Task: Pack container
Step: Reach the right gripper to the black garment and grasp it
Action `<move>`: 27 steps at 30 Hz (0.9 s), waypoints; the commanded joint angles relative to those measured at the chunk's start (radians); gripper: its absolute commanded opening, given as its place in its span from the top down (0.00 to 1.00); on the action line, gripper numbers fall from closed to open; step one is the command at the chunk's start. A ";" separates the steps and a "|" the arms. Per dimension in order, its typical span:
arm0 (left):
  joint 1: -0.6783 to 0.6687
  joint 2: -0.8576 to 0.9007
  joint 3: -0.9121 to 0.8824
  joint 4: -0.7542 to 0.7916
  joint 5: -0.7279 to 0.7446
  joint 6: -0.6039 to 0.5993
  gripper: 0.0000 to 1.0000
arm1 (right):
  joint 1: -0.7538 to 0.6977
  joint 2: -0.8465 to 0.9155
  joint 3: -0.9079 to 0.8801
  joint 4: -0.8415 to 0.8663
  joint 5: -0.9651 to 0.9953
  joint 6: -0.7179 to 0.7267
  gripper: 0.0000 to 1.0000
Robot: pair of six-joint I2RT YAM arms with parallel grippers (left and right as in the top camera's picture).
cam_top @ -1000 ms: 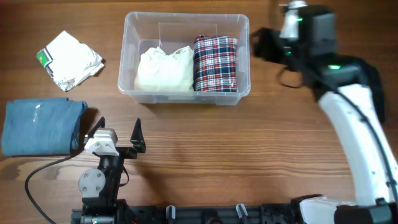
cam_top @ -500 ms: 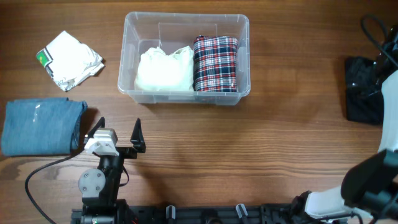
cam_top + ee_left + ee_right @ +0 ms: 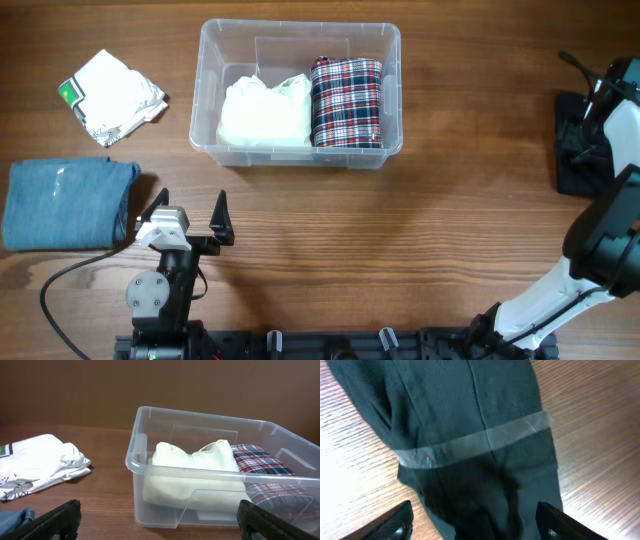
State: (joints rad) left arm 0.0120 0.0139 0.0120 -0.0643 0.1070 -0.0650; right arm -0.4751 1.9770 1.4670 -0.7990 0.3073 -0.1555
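Swung clear of the container (image 3: 300, 157): the right gripper (image 3: 477, 522)

It now hangs, fingers spread, over a taped black garment (image 3: 470, 420). The container sits mouth up ahead of the left gripper (image 3: 190, 212), whose fingers stand apart, long axis crosswise to them. Wooden table (image 3: 400, 250); brown wall (image 3: 150, 385) beyond.

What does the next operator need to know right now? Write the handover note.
Left gripper: jaws open, empty, parked near the front edge beside the blue folded cloth.
Right gripper: jaws open, over the dark garment at far right, not gripping.
Done: the container holds the cream garment and plaid cloth.
Probably left: dark garment, blue folded cloth, white shirt.
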 commanded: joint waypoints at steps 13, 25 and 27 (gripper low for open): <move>-0.006 -0.007 -0.006 -0.003 0.012 -0.003 0.00 | -0.058 0.030 0.011 0.038 -0.048 0.030 0.96; -0.006 -0.007 -0.006 -0.003 0.012 -0.003 0.00 | 0.245 -0.316 0.218 -0.023 -0.455 0.212 0.96; -0.006 -0.007 -0.006 -0.003 0.012 -0.003 0.00 | 0.305 -0.394 0.225 -0.009 -0.498 0.249 0.96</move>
State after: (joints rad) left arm 0.0120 0.0139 0.0120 -0.0643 0.1066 -0.0650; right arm -0.2211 1.6943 1.6524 -0.8207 -0.0914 0.0269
